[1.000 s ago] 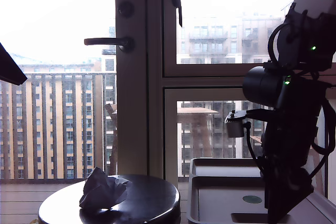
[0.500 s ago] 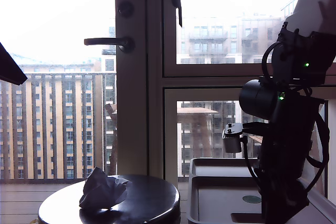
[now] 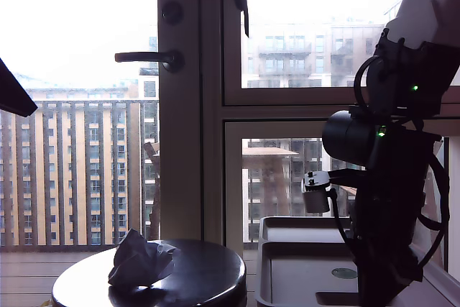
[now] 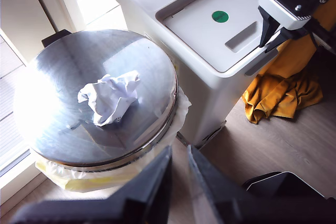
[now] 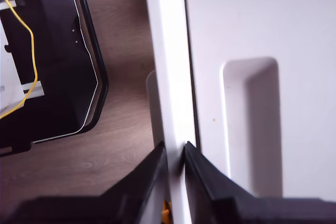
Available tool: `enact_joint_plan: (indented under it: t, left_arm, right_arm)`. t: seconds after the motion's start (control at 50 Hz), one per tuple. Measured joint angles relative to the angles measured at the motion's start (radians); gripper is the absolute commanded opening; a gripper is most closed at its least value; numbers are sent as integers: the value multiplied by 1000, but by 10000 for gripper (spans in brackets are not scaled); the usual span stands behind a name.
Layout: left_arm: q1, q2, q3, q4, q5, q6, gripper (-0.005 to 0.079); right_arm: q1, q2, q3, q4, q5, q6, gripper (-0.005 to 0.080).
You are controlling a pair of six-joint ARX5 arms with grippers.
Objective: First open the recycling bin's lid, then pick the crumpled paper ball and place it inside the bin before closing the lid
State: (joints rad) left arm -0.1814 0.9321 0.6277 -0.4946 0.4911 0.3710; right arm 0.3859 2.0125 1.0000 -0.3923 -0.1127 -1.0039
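1. Round steel-topped bin [image 4: 63, 124]: liner bag [image 4: 68, 179] protrudes under its lid rim.
2. Mustard-yellow cloth [image 4: 281, 90]: crumpled on the wooden floor [image 4: 294, 145].
3. Door handle [image 3: 147, 57]: horizontal, on the window frame [image 3: 190, 106].
4. Black case [image 5: 47, 61]: on floor, yellow cable [image 5: 26, 51] inside.

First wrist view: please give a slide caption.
Crumpled paper ball on round metal top, closed grey recycling bin beside.

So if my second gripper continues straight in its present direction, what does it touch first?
Most likely the lid: my second gripper has its nearly closed fingers right over the lid's rim, beside the handle slot. Depth is unclear; contact may already exist.
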Motion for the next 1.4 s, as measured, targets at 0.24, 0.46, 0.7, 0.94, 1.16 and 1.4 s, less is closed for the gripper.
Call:
enact_joint_plan:
  t: [0.24,0.46,0.7,0.94,1.16,1.4]
  left_arm:
    - [0,0,0,0,0,0,77]
    - [0,0,0,0,0,-1,77]
    - [0,0,0,19,0,-1,77]
    - [0,13,0,100,1,-2,99]
    - [-1,158,1,211,-3,-2,438]
    - [-28,415,1,450,-99,-2,615]
  right_arm:
    - [2,-8,6,-53,26,0,-13]
    - [2,-137,5,-84,22,3,-13]
    - [19,-308,5,-110,71,20,-13]
    - [21,-435,5,-113,98,24,-13]
    - [19,-493,5,-103,105,27,-13]
    - [19,-493,5,-103,105,27,-13]
